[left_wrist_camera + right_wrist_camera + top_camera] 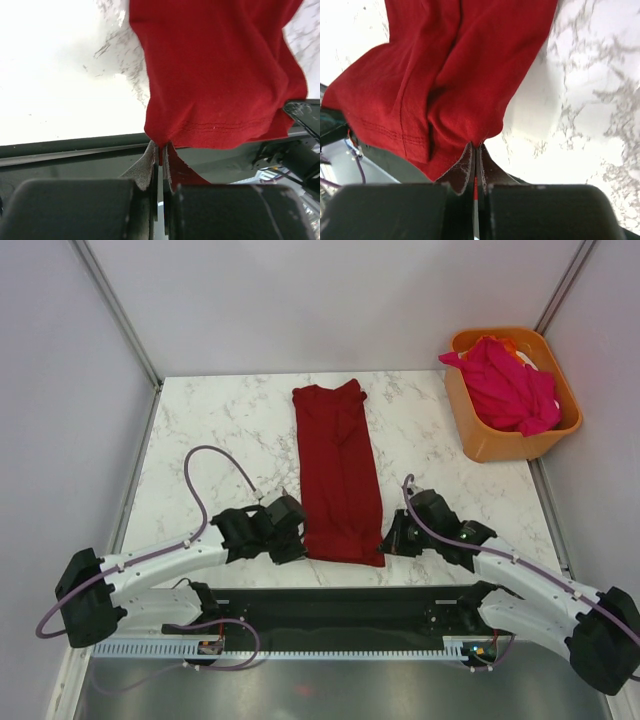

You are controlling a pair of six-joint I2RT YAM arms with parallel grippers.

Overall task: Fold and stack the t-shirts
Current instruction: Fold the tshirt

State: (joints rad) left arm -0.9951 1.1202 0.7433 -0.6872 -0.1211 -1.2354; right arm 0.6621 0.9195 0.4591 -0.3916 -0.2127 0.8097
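A dark crimson t-shirt [340, 475] lies folded into a long narrow strip down the middle of the marble table [220, 430], its hem at the near edge. My left gripper [296, 538] is shut on the hem's near left corner; in the left wrist view the red cloth [215, 75] is pinched between the closed fingertips [161, 150]. My right gripper [392, 540] is shut on the near right corner, where the cloth [450, 75] bunches into the closed fingertips [476, 147]. A magenta t-shirt [510, 388] lies crumpled in the orange tub.
The orange plastic tub [490, 445] stands at the table's far right corner. Grey walls enclose the table at the back and sides. A dark rail [330, 615] with the arm bases runs along the near edge.
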